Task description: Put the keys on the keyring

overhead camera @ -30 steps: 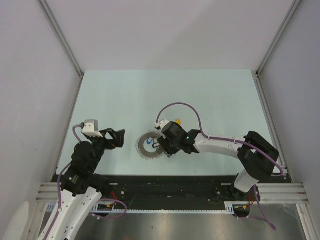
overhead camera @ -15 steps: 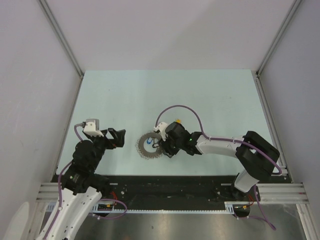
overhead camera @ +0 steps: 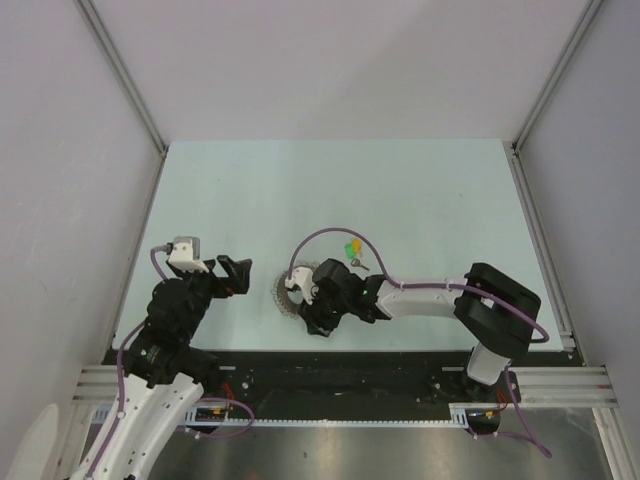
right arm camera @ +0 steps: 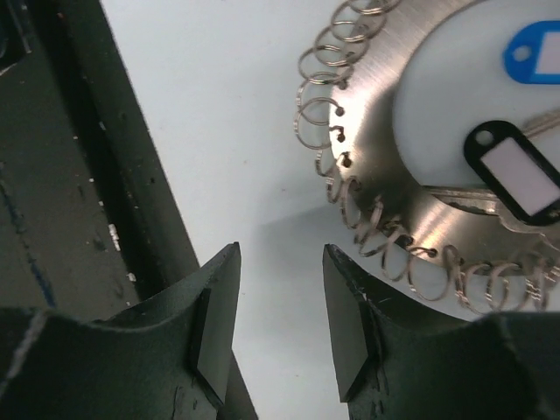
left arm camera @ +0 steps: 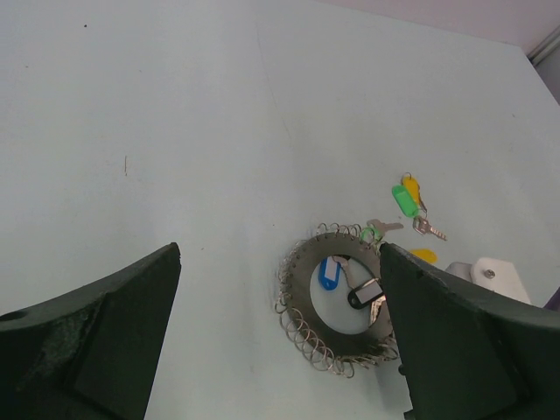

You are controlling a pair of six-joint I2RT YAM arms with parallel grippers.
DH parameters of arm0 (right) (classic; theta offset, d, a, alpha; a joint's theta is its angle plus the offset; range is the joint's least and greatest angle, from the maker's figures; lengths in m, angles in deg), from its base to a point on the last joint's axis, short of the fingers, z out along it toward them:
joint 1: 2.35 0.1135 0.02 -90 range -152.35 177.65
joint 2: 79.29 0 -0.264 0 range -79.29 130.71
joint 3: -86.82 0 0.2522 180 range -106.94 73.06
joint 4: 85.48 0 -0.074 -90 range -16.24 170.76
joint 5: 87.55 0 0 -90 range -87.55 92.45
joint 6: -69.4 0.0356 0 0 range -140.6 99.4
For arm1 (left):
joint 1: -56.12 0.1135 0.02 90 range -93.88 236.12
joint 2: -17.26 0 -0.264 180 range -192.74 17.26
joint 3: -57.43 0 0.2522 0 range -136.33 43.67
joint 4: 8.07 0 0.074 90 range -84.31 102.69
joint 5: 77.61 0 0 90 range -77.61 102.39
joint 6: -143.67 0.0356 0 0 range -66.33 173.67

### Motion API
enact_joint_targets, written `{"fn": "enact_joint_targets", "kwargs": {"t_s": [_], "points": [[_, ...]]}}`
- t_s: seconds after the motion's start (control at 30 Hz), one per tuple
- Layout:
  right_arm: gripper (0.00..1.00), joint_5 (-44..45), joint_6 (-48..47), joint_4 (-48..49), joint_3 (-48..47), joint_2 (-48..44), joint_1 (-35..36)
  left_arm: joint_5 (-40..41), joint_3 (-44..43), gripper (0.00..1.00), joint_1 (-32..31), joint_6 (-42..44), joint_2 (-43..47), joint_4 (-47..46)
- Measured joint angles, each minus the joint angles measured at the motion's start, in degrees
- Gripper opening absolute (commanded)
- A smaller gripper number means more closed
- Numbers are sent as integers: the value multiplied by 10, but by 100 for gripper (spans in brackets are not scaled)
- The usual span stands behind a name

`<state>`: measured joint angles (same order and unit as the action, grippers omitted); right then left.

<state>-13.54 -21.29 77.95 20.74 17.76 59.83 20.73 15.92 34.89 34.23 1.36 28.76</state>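
The keyring [left arm camera: 300, 289] is a grey metal disc edged with small wire loops, lying flat; a blue tag [left arm camera: 329, 273] and a black-and-white tag [left arm camera: 366, 294] rest in its centre. The keys [overhead camera: 352, 248], with green [left arm camera: 403, 199] and yellow heads, lie on the table just behind it, apart from both grippers. My right gripper [right arm camera: 282, 262] is open and empty, hovering low beside the keyring's [right arm camera: 372, 114] near rim, its right finger next to the loops. My left gripper [left arm camera: 278, 262] stands wide open to the left of the ring, holding nothing.
The table's black front edge [right arm camera: 87, 175] runs just left of my right gripper's fingers. My right arm [overhead camera: 420, 295] reaches across the near part of the table and covers part of the keyring [overhead camera: 282, 300]. Grey side walls enclose the pale table.
My right gripper has swung left and toward the near edge across the keyring, uncovering the keys behind it, and its jaws have narrowed a little. My left arm has barely moved.
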Motion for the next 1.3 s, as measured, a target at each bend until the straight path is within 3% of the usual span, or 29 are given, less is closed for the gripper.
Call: {"fn": "enact_joint_targets", "kwargs": {"t_s": [0.3, 0.53, 0.77, 1.07, 1.3], "points": [[52, 109, 1, -28, -3, -49, -24, 0, 0, 100, 0, 0, 0, 0], [45, 122, 2, -28, -7, -28, -78, 0, 0, 100, 0, 0, 0, 0], [36, 90, 0, -23, -7, 14, -58, 0, 0, 100, 0, 0, 1, 0], [42, 85, 8, -18, -7, -1, 12, 0, 0, 99, 0, 0, 1, 0], [41, 158, 15, -31, -9, -66, -8, 0, 0, 100, 0, 0, 1, 0]]}}
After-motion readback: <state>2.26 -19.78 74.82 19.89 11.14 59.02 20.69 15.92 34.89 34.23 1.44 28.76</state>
